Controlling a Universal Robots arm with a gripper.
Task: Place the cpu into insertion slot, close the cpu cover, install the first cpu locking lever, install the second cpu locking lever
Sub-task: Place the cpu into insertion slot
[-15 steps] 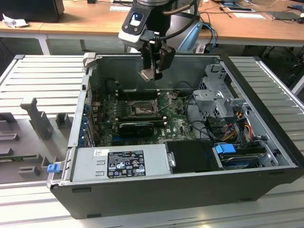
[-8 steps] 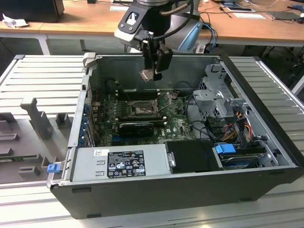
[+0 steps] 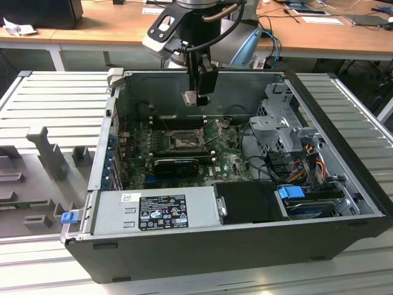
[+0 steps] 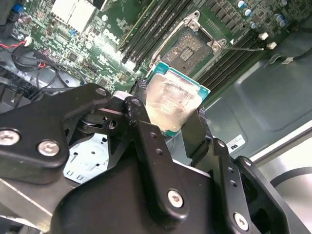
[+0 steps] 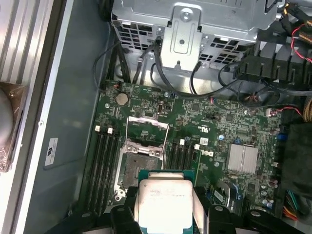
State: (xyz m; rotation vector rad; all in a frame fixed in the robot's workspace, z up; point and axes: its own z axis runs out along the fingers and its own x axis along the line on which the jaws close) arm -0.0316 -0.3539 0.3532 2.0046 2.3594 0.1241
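My gripper [image 3: 195,96] hangs over the open computer case, shut on the cpu [image 3: 190,97], a flat square chip with a silver-grey top. In both wrist views the cpu [image 4: 174,103] [image 5: 163,195] sits between the two black fingers [image 4: 146,131], and the gripper [image 5: 163,207] holds it by opposite edges. The insertion slot [image 3: 183,142] [image 4: 190,48] [image 5: 139,165] lies bare on the green board, below and a little ahead of the chip. To the right of the slot, the cpu cover [image 5: 147,127] stands tipped up. A thin wire lever [image 4: 243,48] sticks out beside the slot.
Black memory slots [image 5: 102,158] flank the socket. A long black graphics card [image 3: 176,165] lies in front of it, with the power supply [image 3: 156,209] beyond. A metal drive cage [image 3: 279,123] and cables fill the exterior view's right. A grey fixture tray [image 3: 37,172] sits outside at the left.
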